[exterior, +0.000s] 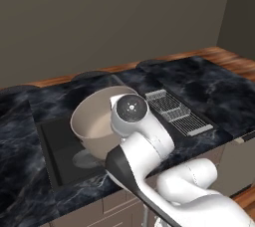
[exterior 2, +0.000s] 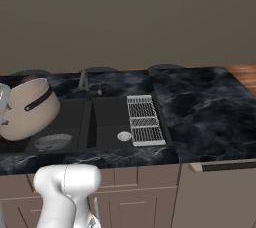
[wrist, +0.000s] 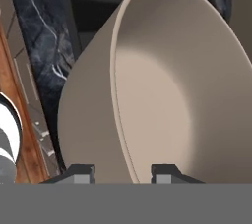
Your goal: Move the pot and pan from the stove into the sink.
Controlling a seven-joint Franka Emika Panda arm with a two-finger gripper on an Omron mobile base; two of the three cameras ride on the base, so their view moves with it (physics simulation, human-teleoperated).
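Pot [exterior: 94, 121] and tool [wrist: 123, 171] are joined at the rim: in the hand view the two dark fingertips are seen straddling the pot's wall, one outside and one inside, so the tool is judged to be clamped on that rim. Because the hold is taken at one edge only, the pot is carried tilted, its pale interior turned sideways, as is seen in the left base view. The pot is held above the left part of the sink [exterior 2: 107, 117], clear of the basin floor, where a grey pan lies just below it. To the right of the sink's middle divider a wire dish rack [exterior 2: 144, 120] is laid across the basin, and a dark faucet [exterior 2: 84, 83] is set at the sink's back edge. Black marbled bench [exterior 2: 200, 107] is spread around the sink. Lowering into the left basin is judged to be the step in hand, the rack side being blocked.
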